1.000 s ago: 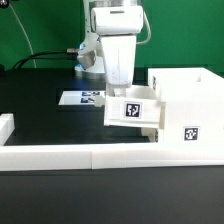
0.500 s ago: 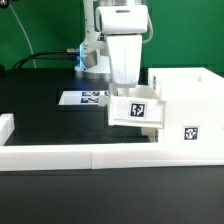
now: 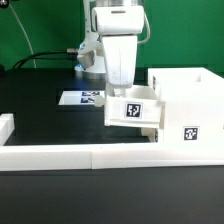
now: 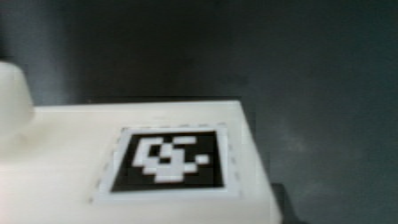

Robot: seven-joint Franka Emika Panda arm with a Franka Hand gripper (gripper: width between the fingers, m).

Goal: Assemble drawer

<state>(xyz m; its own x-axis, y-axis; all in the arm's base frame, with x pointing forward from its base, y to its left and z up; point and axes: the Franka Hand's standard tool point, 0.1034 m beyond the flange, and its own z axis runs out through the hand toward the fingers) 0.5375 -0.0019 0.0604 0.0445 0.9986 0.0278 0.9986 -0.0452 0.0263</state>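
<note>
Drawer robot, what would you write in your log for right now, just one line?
step: drawer assembly | gripper: over small tray, grip hidden | tray: at open side of box shell | marker board: flat on table

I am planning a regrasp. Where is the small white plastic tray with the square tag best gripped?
Grip the small white plastic tray from above, on its thin upright top wall, where the tool sits. Its tagged face is broad and flat, and the tall white box shell blocks the exterior view's right.

A robotics lab: a white arm (image 3: pixel 118 45) stands on a black table (image 3: pixel 40 115) before a green backdrop (image 3: pixel 45 25) in the frame's upper centre, with a marker board (image 3: pixel 82 99) mid-frame and cables (image 3: pixel 50 57) behind.
</note>
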